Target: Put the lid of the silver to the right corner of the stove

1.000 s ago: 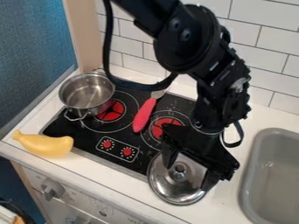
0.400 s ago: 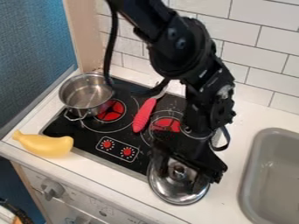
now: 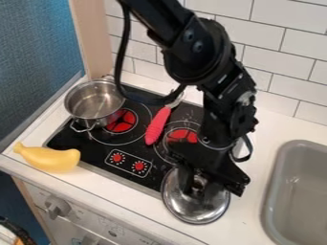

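Silver lid (image 3: 191, 213) at stove's (image 3: 71, 139) near right corner, partly over table (image 3: 249, 215). Pincer (image 3: 199, 190) pointing down, clamped on lid's knob (image 3: 200, 181). Yellow curved toy (image 3: 51, 159) near stove's left side. Red-handled utensil (image 3: 157, 126) on stove, pot (image 3: 94, 100) at far left corner.

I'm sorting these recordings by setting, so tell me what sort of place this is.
Probably a toy kitchen: a black stovetop with red burners and painted-looking dials, a grey sink set into the same white counter, and a tiled wall behind.
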You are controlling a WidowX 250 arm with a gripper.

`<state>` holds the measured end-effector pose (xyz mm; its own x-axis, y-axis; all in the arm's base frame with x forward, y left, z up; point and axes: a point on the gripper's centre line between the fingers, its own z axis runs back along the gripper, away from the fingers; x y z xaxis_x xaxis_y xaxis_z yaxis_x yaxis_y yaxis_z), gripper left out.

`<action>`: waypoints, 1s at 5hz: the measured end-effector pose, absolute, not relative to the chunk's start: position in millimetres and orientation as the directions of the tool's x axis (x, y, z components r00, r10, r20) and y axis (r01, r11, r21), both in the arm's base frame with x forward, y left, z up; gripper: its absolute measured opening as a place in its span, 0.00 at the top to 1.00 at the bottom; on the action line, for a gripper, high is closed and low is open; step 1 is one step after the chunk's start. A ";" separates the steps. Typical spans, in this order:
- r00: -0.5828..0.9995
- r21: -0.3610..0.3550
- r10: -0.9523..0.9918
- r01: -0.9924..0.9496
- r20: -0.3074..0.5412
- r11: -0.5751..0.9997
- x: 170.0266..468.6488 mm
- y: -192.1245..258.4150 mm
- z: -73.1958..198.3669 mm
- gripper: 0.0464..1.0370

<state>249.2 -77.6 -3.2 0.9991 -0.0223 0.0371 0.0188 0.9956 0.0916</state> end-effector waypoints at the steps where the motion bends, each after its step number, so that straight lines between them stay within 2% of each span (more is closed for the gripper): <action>1: 0.999 0.089 -0.013 0.009 0.037 0.996 246.0 -76.0 -2.5 0.76; 3: 1.000 0.090 -0.006 0.004 0.029 0.996 241.6 -74.7 1.0 0.77; 5: 0.996 0.079 0.021 -0.028 0.089 0.996 255.6 -74.0 27.8 0.77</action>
